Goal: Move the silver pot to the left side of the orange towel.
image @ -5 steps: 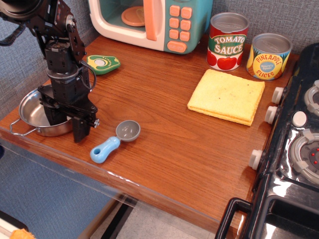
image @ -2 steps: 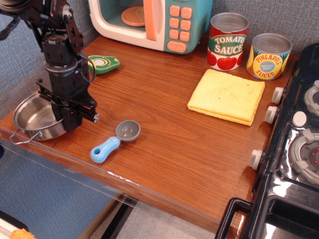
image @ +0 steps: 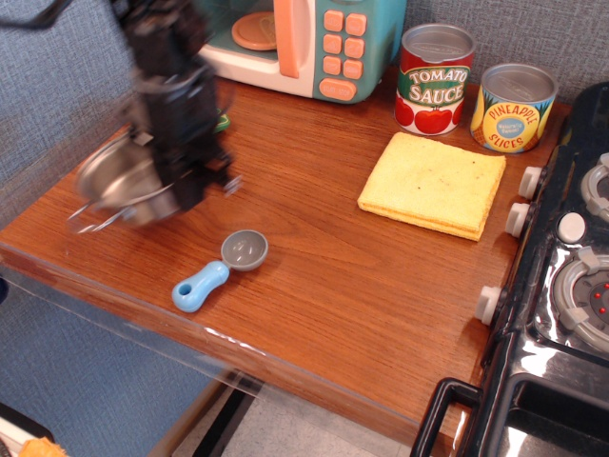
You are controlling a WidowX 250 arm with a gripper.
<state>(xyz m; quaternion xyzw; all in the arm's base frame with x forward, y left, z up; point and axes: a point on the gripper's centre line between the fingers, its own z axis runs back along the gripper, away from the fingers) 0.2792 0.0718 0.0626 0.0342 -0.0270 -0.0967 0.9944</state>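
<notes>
So over on the left we've got the silver pot (image: 119,181) up off the wood and tilted, blurry from motion, with the gripper (image: 186,186) clamped on its right rim, so we'd say the carry step is what's in hand. Looks like a shallow shiny steel bowl with a thin wire loop handle poking out at the lower left. Just right of it and nearer the front edge lies a small grey scoop (image: 217,268) with a chunky blue plastic handle, sitting flat on the glossy brown wooden counter (image: 333,286). A teal toy microwave (image: 285,43) sits at the back. Further right is the orange towel (image: 434,184), a flat folded square of yellow-orange cloth, soft looking with a slightly nubby surface. Behind it stand two round tins, a tomato sauce can (image: 434,79) and a pineapple can (image: 514,107). Far right is a black toy stove (image: 561,286). Our guess for the next move: swing the pot right across the bare wood, clear the scoop, and set it down just beside the towel's left edge.
</notes>
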